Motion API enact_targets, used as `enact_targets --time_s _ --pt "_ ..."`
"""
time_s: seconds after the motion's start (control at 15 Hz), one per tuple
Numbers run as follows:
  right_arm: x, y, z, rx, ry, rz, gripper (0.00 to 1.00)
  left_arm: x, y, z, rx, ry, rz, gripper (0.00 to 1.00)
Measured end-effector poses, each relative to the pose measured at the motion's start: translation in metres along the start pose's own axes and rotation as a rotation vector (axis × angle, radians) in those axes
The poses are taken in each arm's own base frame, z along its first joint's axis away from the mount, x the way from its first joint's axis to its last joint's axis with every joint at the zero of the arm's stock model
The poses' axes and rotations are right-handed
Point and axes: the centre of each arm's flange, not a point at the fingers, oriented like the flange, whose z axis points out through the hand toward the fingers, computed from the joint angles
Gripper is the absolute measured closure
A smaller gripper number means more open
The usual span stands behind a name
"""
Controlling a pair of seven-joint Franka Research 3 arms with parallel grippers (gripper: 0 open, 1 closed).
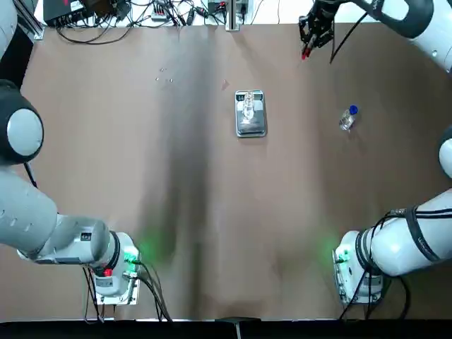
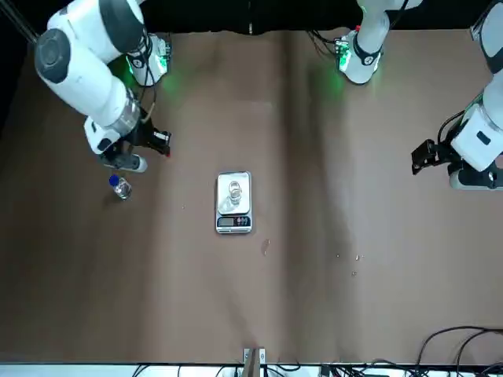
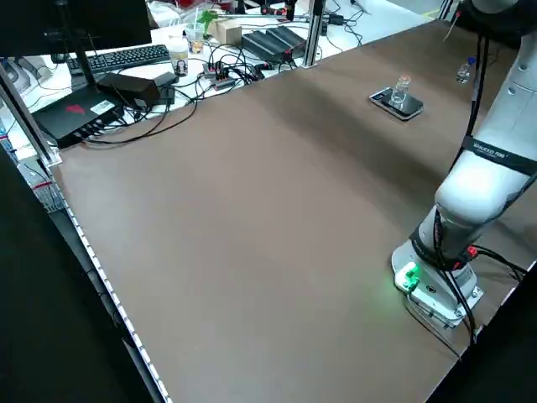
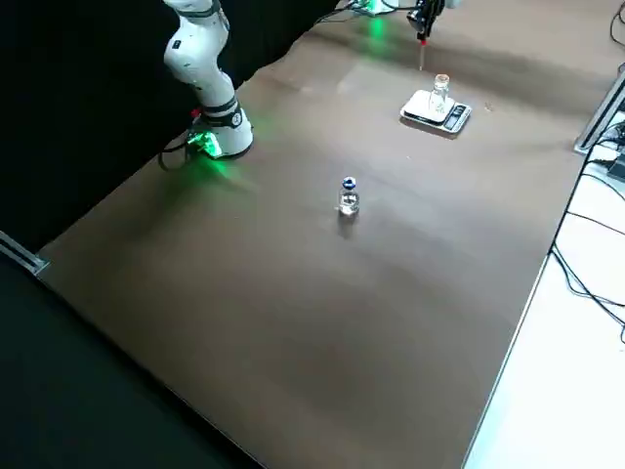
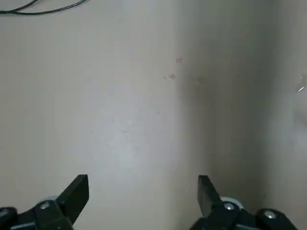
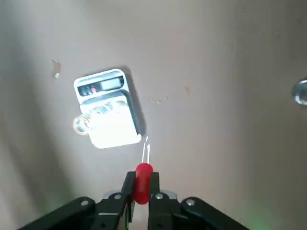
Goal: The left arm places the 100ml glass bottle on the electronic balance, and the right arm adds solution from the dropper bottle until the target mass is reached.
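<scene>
The 100ml glass bottle [image 1: 248,107] stands upright on the electronic balance [image 1: 251,126] at mid-table. The dropper bottle [image 1: 348,118], clear with a blue collar, stands on the table to the balance's right. My right gripper [image 1: 311,39] hovers between the two and is shut on the red-bulbed dropper [image 6: 143,183]. The dropper's glass tube [image 6: 146,153] points down. The wrist view shows the balance [image 6: 112,129] and glass bottle [image 6: 82,124] ahead of the dropper, not under it. My left gripper [image 5: 144,191] is open over bare table, far to the left [image 2: 428,157].
Cables and electronics [image 1: 141,10] lie beyond the table's far edge. A keyboard and boxes [image 3: 126,59] sit off that same side. A few small specks [image 1: 164,76] dot the brown table [image 1: 212,226]. Both arm bases [image 1: 116,268] glow green at the near edge.
</scene>
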Motion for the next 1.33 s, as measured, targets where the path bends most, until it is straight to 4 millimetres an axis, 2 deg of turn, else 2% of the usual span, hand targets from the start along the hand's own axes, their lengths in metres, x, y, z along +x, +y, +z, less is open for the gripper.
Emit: enact_targets --time_s 0.27,0.33,0.73,1.0,1.33 --pt "-0.012 -0.045 0.022 0.031 0.047 0.056 0.84 -0.001 0.0 -0.002 0.0 0.001 0.001 0.0" --pt "-0.017 -0.066 0.036 0.046 0.064 0.08 0.84 -0.001 0.001 -0.002 0.0 0.0 0.001 0.0" --pt "-0.029 -0.108 0.068 0.053 0.066 0.111 0.84 -0.006 0.001 -0.011 0.001 0.009 -0.028 0.0" --pt "-0.034 -0.127 0.087 0.051 0.064 0.116 0.84 -0.011 0.001 -0.015 0.002 0.002 -0.038 0.0" --pt "-0.029 -0.133 0.107 0.05 0.069 0.115 0.84 -0.015 0.001 -0.02 0.003 -0.001 -0.039 0.0"
